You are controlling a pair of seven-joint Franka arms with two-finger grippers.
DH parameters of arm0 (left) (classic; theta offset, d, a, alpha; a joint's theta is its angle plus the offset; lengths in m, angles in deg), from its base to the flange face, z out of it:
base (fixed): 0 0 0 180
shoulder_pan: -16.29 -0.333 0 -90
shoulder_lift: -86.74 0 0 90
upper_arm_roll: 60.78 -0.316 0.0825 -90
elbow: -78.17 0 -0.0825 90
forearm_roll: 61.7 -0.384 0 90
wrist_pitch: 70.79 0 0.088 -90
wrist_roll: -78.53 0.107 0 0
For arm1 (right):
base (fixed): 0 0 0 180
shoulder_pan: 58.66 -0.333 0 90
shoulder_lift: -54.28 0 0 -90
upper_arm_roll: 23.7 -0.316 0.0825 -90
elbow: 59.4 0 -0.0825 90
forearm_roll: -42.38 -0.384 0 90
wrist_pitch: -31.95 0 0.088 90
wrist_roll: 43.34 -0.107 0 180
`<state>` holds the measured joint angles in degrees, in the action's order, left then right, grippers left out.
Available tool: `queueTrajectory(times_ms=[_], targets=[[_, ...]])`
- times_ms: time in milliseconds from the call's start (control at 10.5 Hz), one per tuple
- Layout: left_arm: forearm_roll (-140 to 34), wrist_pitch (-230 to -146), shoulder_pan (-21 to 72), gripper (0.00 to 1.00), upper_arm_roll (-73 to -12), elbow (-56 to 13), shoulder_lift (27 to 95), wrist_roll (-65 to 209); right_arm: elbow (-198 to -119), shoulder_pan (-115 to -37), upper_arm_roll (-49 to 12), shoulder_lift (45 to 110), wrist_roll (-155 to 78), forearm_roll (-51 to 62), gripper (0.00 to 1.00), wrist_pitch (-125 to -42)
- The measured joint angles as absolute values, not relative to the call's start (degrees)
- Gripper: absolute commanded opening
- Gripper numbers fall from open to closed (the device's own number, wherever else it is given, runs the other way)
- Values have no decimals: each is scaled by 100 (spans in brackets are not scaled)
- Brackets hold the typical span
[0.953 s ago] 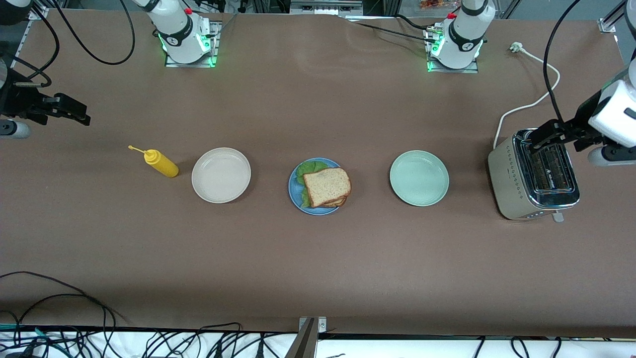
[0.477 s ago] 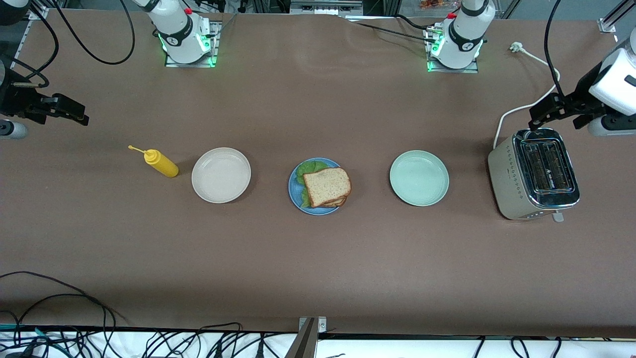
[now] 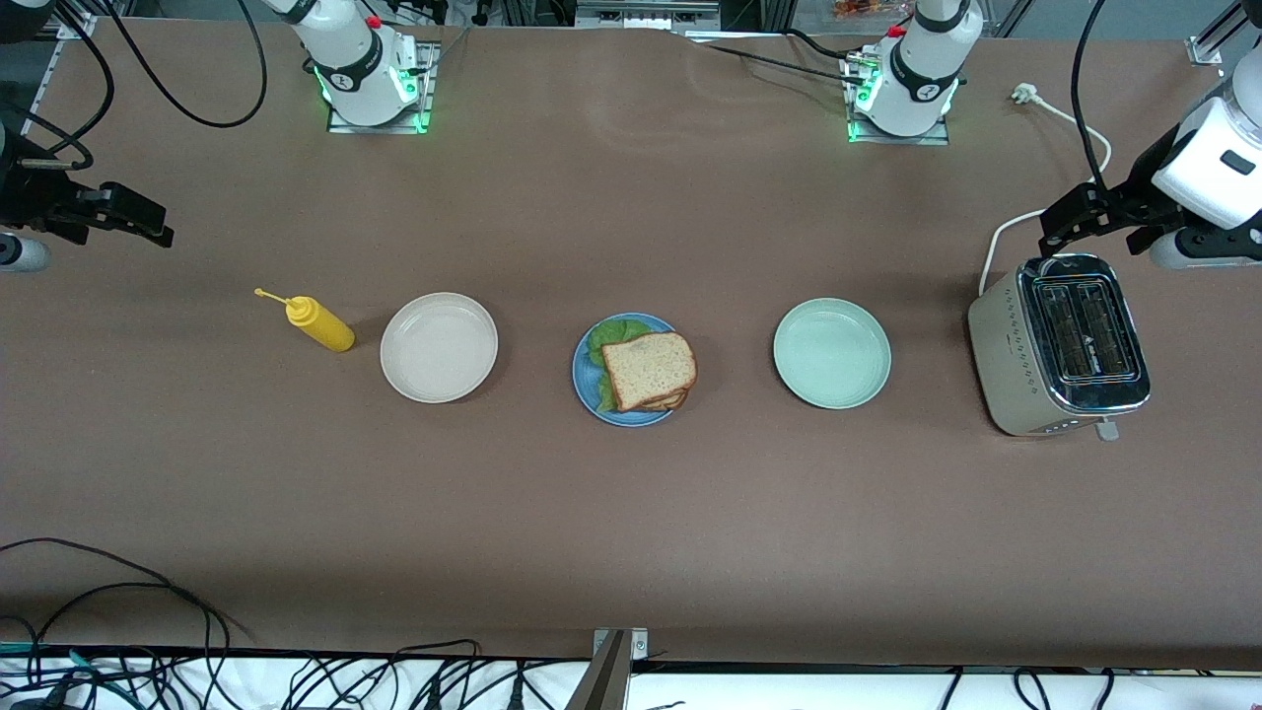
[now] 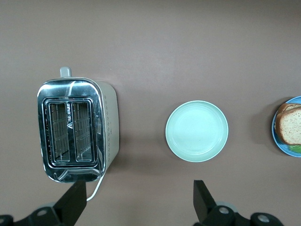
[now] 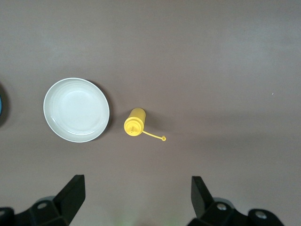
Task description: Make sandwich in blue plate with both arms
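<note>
Stacked white bread-and-lettuce sandwich [image 3: 646, 372] sat on round matte blue plate [image 3: 623, 370] mid-table. Left gripper [image 3: 1070, 219] over silver toaster's [image 3: 1060, 345] edge, right gripper [image 3: 123, 213] above table's end: both fingers wide, empty, well apart from the plate.

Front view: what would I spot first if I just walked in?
Probably the sandwich, bread over green lettuce, on the blue plate in the middle of the table, between a cream plate and a pale green plate. Next, the shiny toaster at the left arm's end, and the yellow squeeze bottle at the right arm's end.
</note>
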<state>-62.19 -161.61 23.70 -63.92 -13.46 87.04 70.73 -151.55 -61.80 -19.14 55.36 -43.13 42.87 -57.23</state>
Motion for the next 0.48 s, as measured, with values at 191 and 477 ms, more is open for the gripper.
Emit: queueTrajectory(times_ms=[191,477], targets=[[-6219,-16161,2383,100,-6380,-1346,8701,7059,-15155,-6179,-1913,5529,-4438,4286,100,-5721],[-6219,-16158,2415,100,-6365,-1346,8630,6884,-15155,-6179,-1913,5528,-4589,4285,100,-5721]])
